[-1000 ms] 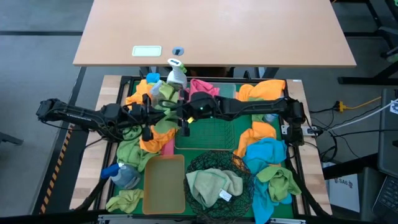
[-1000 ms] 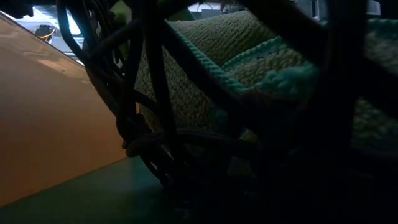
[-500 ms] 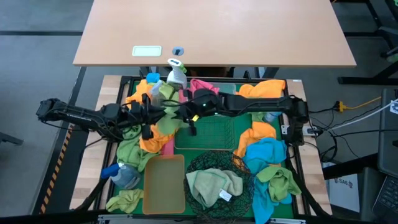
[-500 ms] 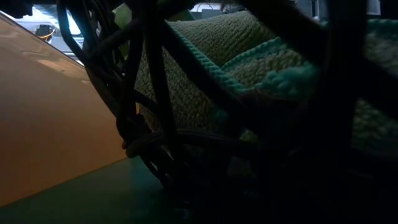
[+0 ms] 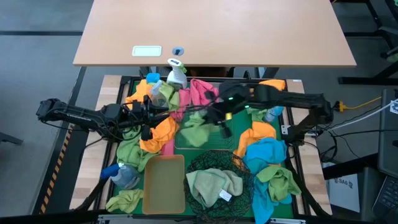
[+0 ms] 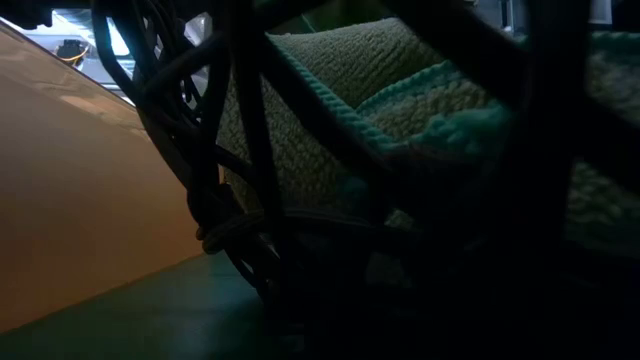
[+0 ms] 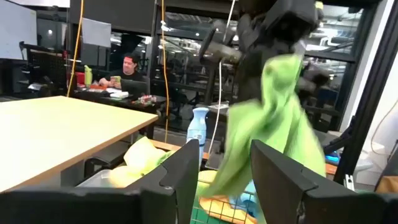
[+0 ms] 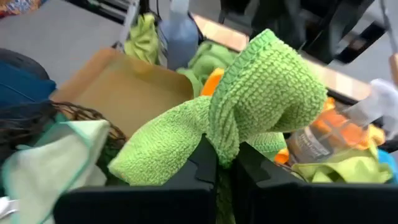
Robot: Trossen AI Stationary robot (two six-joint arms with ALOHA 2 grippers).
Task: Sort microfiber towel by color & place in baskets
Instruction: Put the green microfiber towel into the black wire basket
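From above, the right gripper (image 5: pixel 219 119) carries a green towel (image 5: pixel 194 132) over the pale wire basket (image 5: pixel 214 140); the left gripper (image 5: pixel 151 118) waits beside. Its wrist view shows fingers (image 7: pixel 180 180) parted, empty. The right wrist view shows fingers pinching the towel: lift clear before swinging toward the round black basket (image 5: pixel 214 163), I'd say.

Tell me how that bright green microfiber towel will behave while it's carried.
Probably floppy: the bright green microfiber towel droops in folds from the right gripper, whose jaws pinch one bunched spot. Likely light, since it hangs freely. Its trailing edge may snag the round black wire-mesh basket.
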